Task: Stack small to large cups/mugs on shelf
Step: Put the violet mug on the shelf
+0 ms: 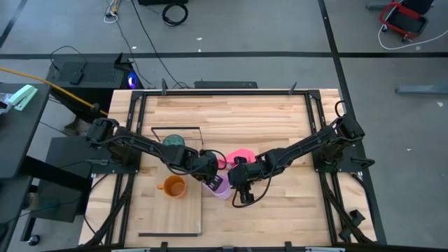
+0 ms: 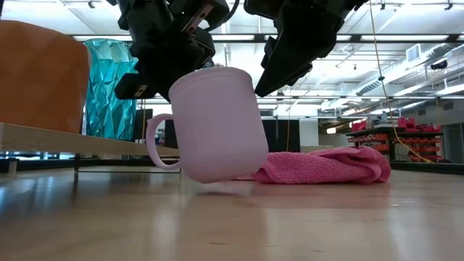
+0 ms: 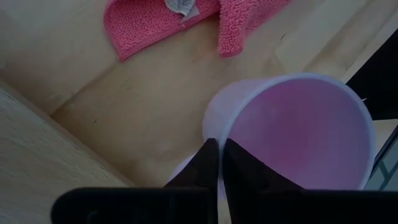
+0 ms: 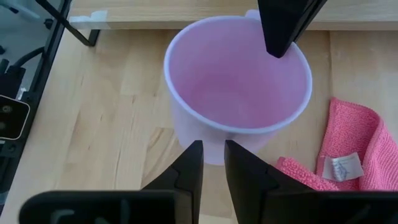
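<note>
The lilac mug point(image 1: 218, 185) sits tilted just right of the shelf point(image 1: 157, 210), its handle point(image 2: 154, 141) toward the shelf. My left gripper point(image 3: 219, 163) is shut on its rim. On the opposite side my right gripper point(image 4: 212, 149) hovers at the rim, a narrow gap between its fingers and nothing in it; whether it touches the mug does not show. The orange mug point(image 1: 173, 187) and the teal tumbler point(image 1: 173, 141) stand upright on the shelf. My left gripper pinches the lilac mug's rim wall point(image 3: 214, 134), one finger inside the cup and one outside. The fingers slant down from the table's left. The mug hangs tilted, its base point(image 2: 217, 177) at or just above the table; which, I cannot tell.
A pink cloth point(image 1: 239, 155) lies crumpled on the table just behind the mug. A thin black wire frame point(image 1: 176, 129) stands at the shelf's far end by the tumbler. Bare wooden tabletop point(image 1: 280, 217) stretches to the right and near side.
</note>
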Action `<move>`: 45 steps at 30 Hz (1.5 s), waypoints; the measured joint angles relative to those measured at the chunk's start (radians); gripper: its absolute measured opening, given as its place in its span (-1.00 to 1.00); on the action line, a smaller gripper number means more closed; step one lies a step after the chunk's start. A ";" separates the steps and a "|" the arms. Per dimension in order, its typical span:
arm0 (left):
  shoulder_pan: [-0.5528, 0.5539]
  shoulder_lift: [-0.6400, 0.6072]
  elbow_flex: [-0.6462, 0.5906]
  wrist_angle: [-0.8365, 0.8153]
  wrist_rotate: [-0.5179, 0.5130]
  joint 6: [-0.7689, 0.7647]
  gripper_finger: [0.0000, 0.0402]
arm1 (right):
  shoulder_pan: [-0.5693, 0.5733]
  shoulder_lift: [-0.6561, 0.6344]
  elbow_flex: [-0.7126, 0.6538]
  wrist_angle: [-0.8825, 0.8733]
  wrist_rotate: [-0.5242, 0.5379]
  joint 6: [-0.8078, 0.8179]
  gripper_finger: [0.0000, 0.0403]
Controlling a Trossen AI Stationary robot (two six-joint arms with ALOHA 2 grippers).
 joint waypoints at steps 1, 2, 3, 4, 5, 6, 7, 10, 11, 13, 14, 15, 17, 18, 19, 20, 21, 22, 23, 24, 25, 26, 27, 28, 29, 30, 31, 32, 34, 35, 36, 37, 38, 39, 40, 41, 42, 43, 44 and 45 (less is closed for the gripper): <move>0.000 0.000 0.000 0.000 0.000 0.000 -0.92 | 0.000 0.000 0.000 0.000 0.000 0.000 -0.64; 0.000 0.000 0.000 0.001 0.000 0.000 -0.92 | 0.000 0.000 0.000 0.000 0.000 0.000 -0.64; 0.000 0.000 0.000 0.001 0.000 0.000 -0.92 | 0.000 0.000 0.000 0.000 0.000 0.000 -0.64; 0.000 0.000 0.000 0.001 0.000 0.000 -0.91 | 0.000 0.000 0.000 0.000 0.000 0.000 -0.64; 0.000 0.000 0.000 0.003 0.000 0.000 -0.91 | 0.000 0.000 0.000 0.000 0.000 0.000 -0.64; 0.000 0.000 0.000 0.004 0.000 0.000 -0.91 | 0.001 0.000 0.000 -0.001 -0.001 0.001 -0.64; 0.000 0.000 0.002 0.001 0.000 0.000 -0.92 | 0.002 -0.002 0.000 -0.004 -0.004 0.006 -0.64; 0.000 0.001 0.037 -0.012 0.000 0.013 -0.95 | 0.003 -0.037 0.000 -0.032 -0.020 0.043 -0.64; 0.000 0.001 0.052 -0.012 0.001 0.022 -0.95 | 0.007 -0.059 0.000 -0.048 -0.023 0.051 -0.65; 0.000 0.001 0.092 -0.022 0.002 0.039 -0.95 | 0.015 -0.113 0.000 -0.076 -0.022 0.056 -0.67; 0.000 0.001 0.120 -0.038 0.001 0.054 -0.95 | 0.020 -0.141 0.000 -0.088 -0.022 0.057 -0.68; 0.000 0.001 0.150 -0.054 0.002 0.070 -0.95 | 0.027 -0.173 0.000 -0.095 -0.022 0.057 -0.70; 0.000 0.001 0.211 -0.093 -0.006 0.101 -0.95 | 0.043 -0.238 0.000 -0.103 -0.018 0.056 -0.72; 0.000 0.001 0.243 -0.122 -0.011 0.112 -0.95 | 0.052 -0.274 0.000 -0.101 -0.016 0.057 -0.73; 0.000 0.001 0.277 -0.156 -0.016 0.130 -0.95 | 0.064 -0.305 0.000 -0.109 -0.004 0.057 -0.74; -0.002 0.001 0.315 -0.189 -0.022 0.138 -0.95 | 0.073 -0.334 0.000 -0.115 0.007 0.058 -0.75; -0.005 0.001 0.356 -0.226 -0.033 0.147 -0.95 | 0.084 -0.361 0.000 -0.121 0.023 0.058 -0.76; -0.009 0.001 0.398 -0.263 -0.047 0.157 -0.95 | 0.096 -0.386 0.000 -0.128 0.045 0.060 -0.76; -0.013 0.001 0.438 -0.302 -0.064 0.163 -0.95 | 0.105 -0.409 0.000 -0.135 0.068 0.064 -0.77; -0.019 0.000 0.478 -0.344 -0.082 0.164 -0.95 | 0.115 -0.429 0.000 -0.145 0.093 0.072 -0.77; -0.026 0.000 0.516 -0.393 -0.099 0.164 -0.95 | 0.122 -0.447 0.000 -0.154 0.114 0.082 -0.78; -0.034 0.000 0.549 -0.440 -0.111 0.161 -0.95 | 0.126 -0.463 0.000 -0.166 0.135 0.091 -0.78; -0.043 0.000 0.584 -0.488 -0.126 0.157 -0.95 | 0.134 -0.475 0.000 -0.188 0.152 0.105 -0.78; -0.054 0.000 0.613 -0.531 -0.143 0.146 -0.95 | 0.139 -0.487 0.000 -0.209 0.164 0.119 -0.78; -0.067 0.000 0.639 -0.573 -0.161 0.129 -0.95 | 0.143 -0.496 0.000 -0.223 0.176 0.136 -0.78; -0.079 0.000 0.661 -0.620 -0.179 0.111 -0.95 | 0.148 -0.504 0.000 -0.236 0.185 0.153 -0.78; -0.091 0.000 0.675 -0.660 -0.194 0.087 -0.95 | 0.153 -0.510 0.000 -0.251 0.189 0.166 -0.79; -0.104 0.000 0.686 -0.690 -0.205 0.060 -0.95 | 0.160 -0.514 0.000 -0.266 0.193 0.181 -0.79; -0.127 0.000 0.694 -0.737 -0.211 0.001 -0.95 | 0.168 -0.513 0.000 -0.274 0.198 0.203 -0.79; -0.141 0.000 0.694 -0.760 -0.212 -0.030 -0.95 | 0.173 -0.513 0.000 -0.284 0.200 0.210 -0.79; -0.155 0.000 0.694 -0.780 -0.212 -0.057 -0.95 | 0.178 -0.513 0.000 -0.291 0.200 0.214 -0.79; -0.171 0.000 0.694 -0.797 -0.211 -0.086 -0.95 | 0.182 -0.512 0.000 -0.292 0.202 0.214 -0.79; -0.185 0.000 0.694 -0.812 -0.207 -0.115 -0.95 | 0.185 -0.510 0.000 -0.292 0.202 0.214 -0.79; -0.199 0.000 0.694 -0.827 -0.201 -0.145 -0.95 | 0.185 -0.509 0.000 -0.294 0.202 0.214 -0.79; -0.214 0.000 0.694 -0.836 -0.192 -0.170 -0.95 | 0.185 -0.509 0.000 -0.297 0.200 0.214 -0.79; -0.230 0.000 0.694 -0.839 -0.184 -0.194 -0.95 | 0.185 -0.509 0.000 -0.297 0.200 0.214 -0.79; -0.246 0.000 0.694 -0.843 -0.179 -0.219 -0.95 | 0.185 -0.509 0.000 -0.295 0.201 0.214 -0.79; -0.262 0.000 0.694 -0.850 -0.170 -0.244 -0.95 | 0.185 -0.510 0.000 -0.295 0.202 0.214 -0.79; -0.278 0.000 0.694 -0.857 -0.156 -0.269 -0.95 | 0.184 -0.509 0.000 -0.295 0.203 0.214 -0.79; -0.296 0.000 0.694 -0.867 -0.142 -0.293 -0.95 | 0.184 -0.509 0.000 -0.296 0.203 0.212 -0.79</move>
